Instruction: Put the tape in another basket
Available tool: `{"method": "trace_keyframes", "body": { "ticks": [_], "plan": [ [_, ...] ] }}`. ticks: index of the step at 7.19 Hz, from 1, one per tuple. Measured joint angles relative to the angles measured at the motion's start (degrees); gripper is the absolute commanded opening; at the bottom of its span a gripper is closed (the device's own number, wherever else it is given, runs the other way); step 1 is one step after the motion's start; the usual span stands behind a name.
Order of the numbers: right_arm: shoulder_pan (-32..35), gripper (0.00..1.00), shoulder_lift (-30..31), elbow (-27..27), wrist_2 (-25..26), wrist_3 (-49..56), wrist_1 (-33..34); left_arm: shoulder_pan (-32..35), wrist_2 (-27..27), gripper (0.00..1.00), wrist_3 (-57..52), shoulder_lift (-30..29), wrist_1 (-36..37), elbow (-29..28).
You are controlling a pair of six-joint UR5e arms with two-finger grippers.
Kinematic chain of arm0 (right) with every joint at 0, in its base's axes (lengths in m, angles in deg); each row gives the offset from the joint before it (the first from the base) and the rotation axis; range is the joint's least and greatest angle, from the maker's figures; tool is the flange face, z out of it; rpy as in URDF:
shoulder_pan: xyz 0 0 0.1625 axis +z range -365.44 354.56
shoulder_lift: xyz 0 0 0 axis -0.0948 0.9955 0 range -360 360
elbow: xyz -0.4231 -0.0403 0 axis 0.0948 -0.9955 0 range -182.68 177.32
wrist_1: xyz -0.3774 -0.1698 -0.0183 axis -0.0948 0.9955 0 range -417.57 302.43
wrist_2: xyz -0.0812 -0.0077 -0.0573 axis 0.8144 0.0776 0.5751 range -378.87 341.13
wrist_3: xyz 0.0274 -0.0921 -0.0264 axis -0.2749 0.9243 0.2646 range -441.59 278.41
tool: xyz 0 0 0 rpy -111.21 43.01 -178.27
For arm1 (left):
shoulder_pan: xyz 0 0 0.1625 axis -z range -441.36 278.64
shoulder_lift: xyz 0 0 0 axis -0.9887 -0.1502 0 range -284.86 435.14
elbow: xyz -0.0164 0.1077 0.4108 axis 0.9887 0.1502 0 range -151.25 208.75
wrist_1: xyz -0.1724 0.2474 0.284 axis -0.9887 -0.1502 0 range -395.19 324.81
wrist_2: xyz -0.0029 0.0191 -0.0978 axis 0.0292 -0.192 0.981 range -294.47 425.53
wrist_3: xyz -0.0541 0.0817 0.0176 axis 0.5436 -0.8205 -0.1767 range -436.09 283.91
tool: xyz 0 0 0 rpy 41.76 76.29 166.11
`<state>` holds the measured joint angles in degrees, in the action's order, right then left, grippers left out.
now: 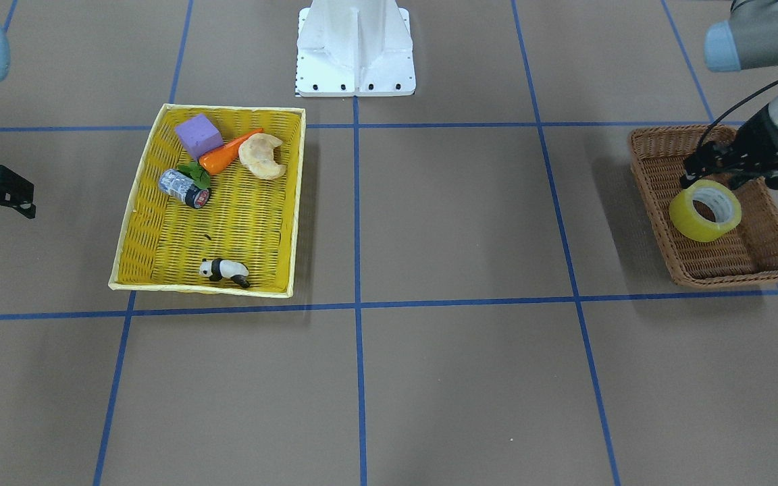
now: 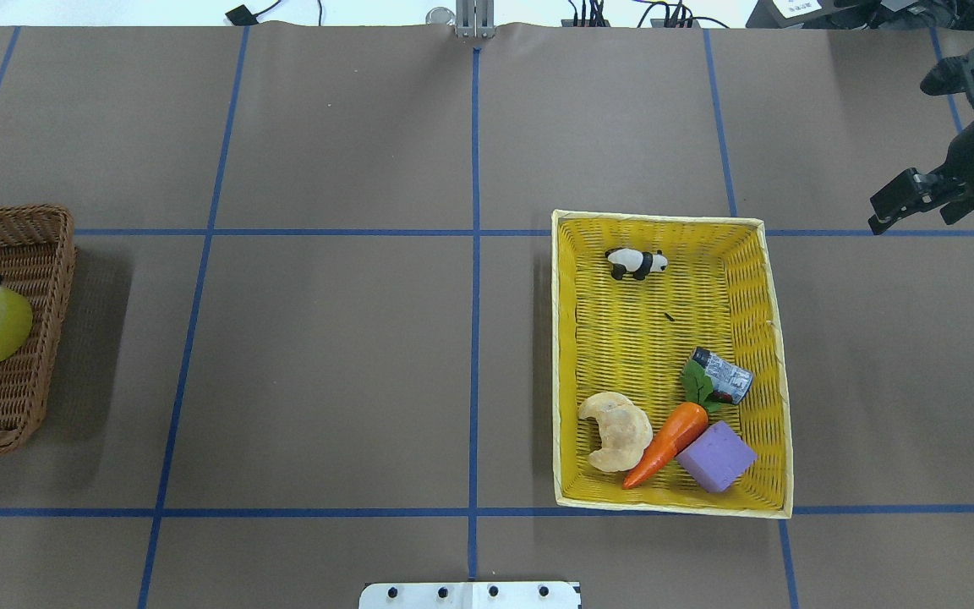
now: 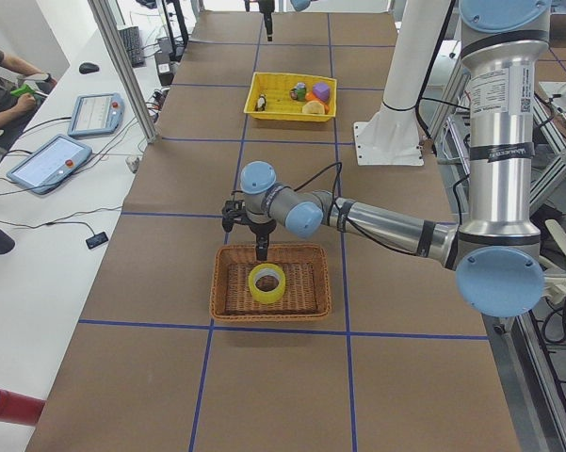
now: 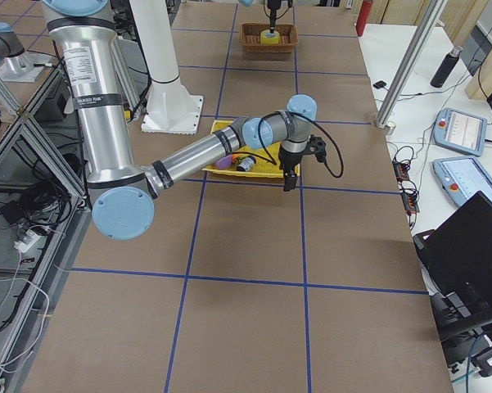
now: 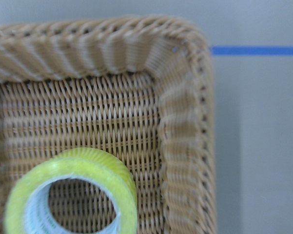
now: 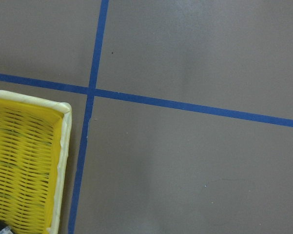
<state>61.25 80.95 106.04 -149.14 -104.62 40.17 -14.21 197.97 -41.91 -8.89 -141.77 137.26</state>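
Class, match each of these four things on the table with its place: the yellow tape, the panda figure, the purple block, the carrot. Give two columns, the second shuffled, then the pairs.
Things
1. tape
2. panda figure
3. purple block
4. carrot

Places
A. between the croissant and the purple block
B. within the brown wicker basket
C. alone at the end of the yellow basket far from the robot's base
D. in the yellow basket's corner near the robot's base

Pairs: 1-B, 2-C, 3-D, 4-A
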Motion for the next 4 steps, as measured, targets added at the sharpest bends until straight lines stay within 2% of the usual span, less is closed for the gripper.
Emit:
{"method": "trace_keyframes", "body": {
  "ticks": [1,2,4],
  "plan": [
    [2.99,1.0,2.26,1.39,-0.14,1.71,0.02,3.45,0.04,0.98,-5.79,2.3,0.28,2.05],
    [6.57,1.0,5.34,2.12,-0.34,6.53,0.06,6.94,0.01,0.98,-12.88,3.93,0.57,1.65],
    [13.03,1.0,11.07,1.17,-0.61,18.17,0.09,13.42,0.11,0.98,-22.45,3.99,0.95,-3.31]
  ]
}}
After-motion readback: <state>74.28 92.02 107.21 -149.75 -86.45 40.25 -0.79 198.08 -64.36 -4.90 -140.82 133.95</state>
